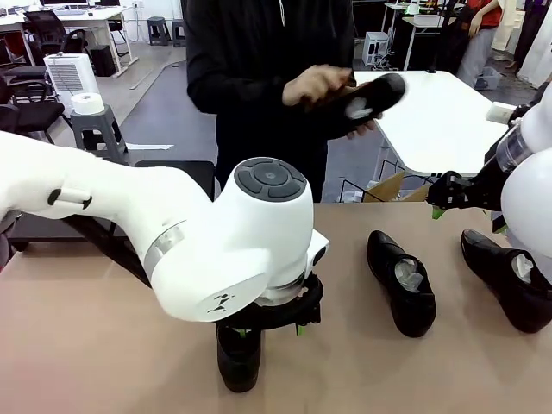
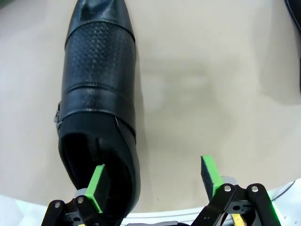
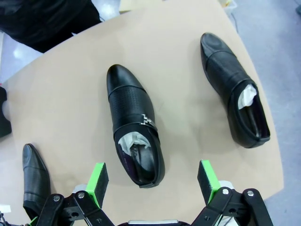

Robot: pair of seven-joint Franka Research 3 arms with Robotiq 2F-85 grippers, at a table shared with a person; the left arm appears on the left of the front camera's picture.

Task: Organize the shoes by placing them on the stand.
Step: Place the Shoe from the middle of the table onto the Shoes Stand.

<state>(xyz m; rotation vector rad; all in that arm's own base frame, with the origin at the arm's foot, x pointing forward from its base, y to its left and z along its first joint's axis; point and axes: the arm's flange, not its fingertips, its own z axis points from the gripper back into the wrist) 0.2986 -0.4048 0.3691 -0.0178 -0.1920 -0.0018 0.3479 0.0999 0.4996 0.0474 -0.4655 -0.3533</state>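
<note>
Tan desk [image 1: 86, 345] is carrying three of the shoes, and a person is standing at its far side, holding the fourth shoe [image 1: 371, 99] up in both hands [image 1: 323, 86], off the desk.

Left tool [image 2: 153, 181] is hanging low over the near shoe [image 2: 99, 108], spread wide and gripping nothing. That shoe is lying flat with its long axis running straight away from the tool, heel opening close in and toe far. It is sitting off to one side of the gap. One pad [image 2: 96, 186] is overlapping the heel opening while the other is over bare desk, so the shoe is not lying centred between the fingers. Cannot tell whether that pad is dipping inside the opening or hovering above it. Judging from this, the left arm is nearest to a grasp, and closing would be pinching the shoe's side wall.

Right tool [image 3: 152, 179] is hovering higher, also fully spread and empty. The middle shoe [image 3: 134, 125] is lying below it, heel toward the tool and paper stuffing showing. The outer shoe [image 3: 235, 89] is lying well apart.
</note>
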